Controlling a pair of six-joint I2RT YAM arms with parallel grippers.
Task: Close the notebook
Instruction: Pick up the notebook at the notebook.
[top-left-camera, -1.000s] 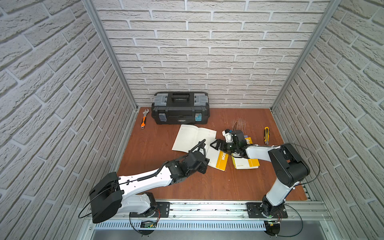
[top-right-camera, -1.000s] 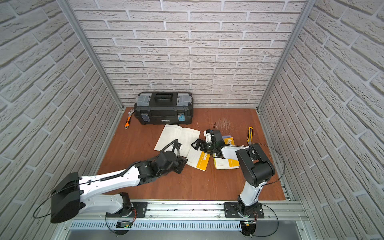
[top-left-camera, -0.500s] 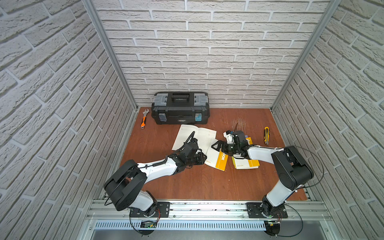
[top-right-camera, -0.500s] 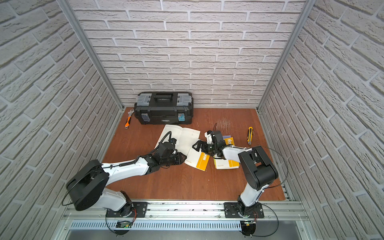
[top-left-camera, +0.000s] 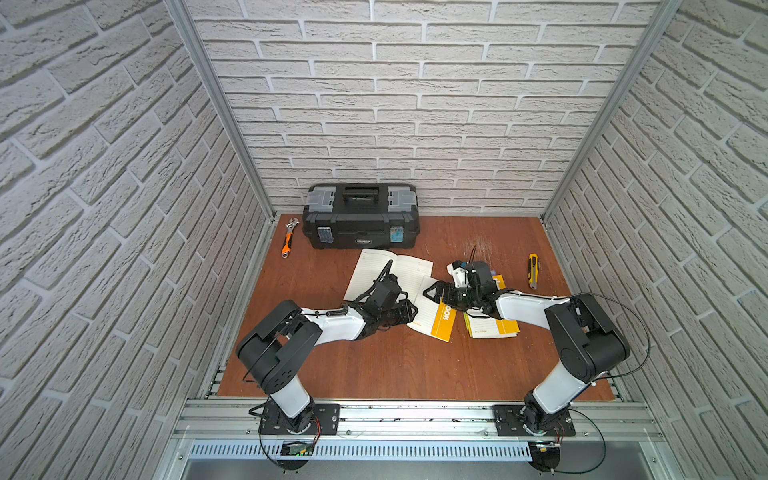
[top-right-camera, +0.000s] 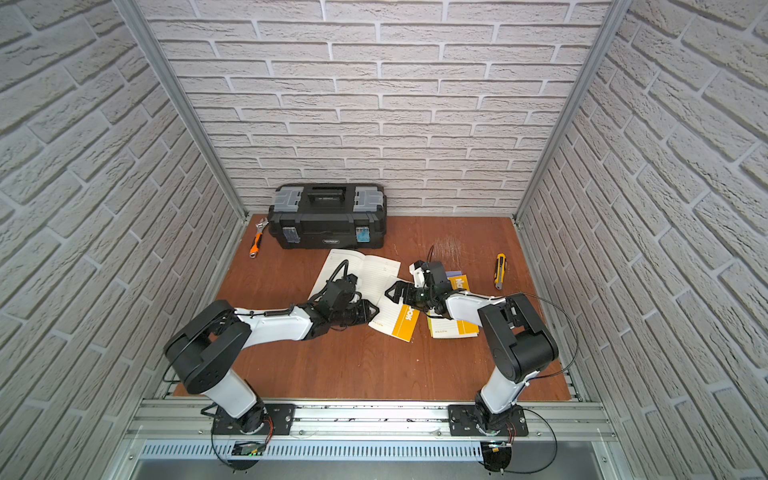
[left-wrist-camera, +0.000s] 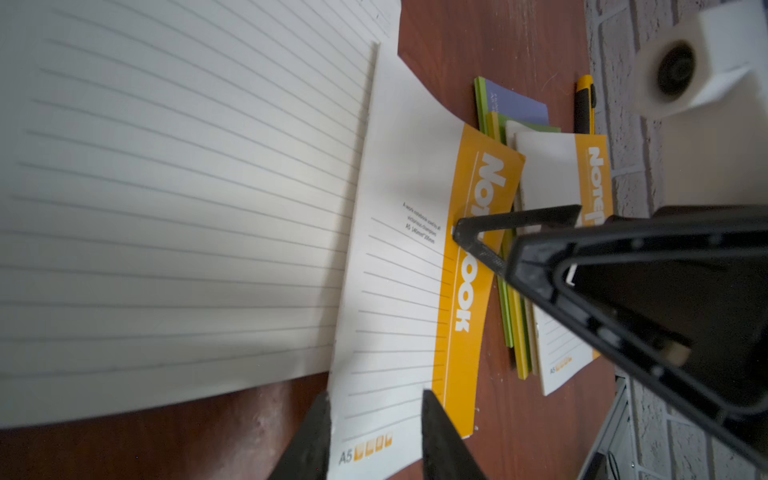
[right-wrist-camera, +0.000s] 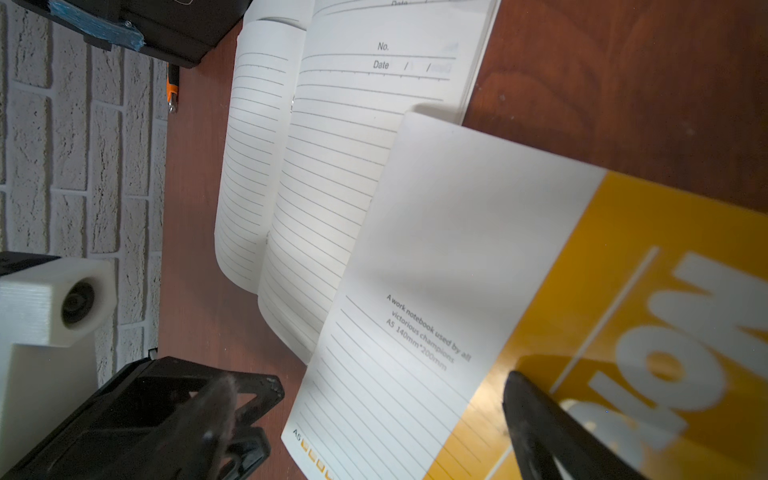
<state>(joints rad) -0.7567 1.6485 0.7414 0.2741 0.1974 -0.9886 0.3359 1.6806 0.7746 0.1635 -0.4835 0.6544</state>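
Tabletop (top-left-camera: 374, 365): left claw (left-wrist-camera: 376, 397) half-open over notebook (left-wrist-camera: 399, 291).

The notebook (top-left-camera: 409, 270) pages are plain matt paper, and the cover (top-left-camera: 442, 322) is slightly glossier card. The table (top-left-camera: 374, 365) looks like smooth reddish wood (bit of sheen, some scuffs). The toolbox (top-left-camera: 360, 216) is matt black plastic, the walls (top-left-camera: 415, 104) are rough brick texture, and the front rail (top-left-camera: 415, 415) is bare metal.
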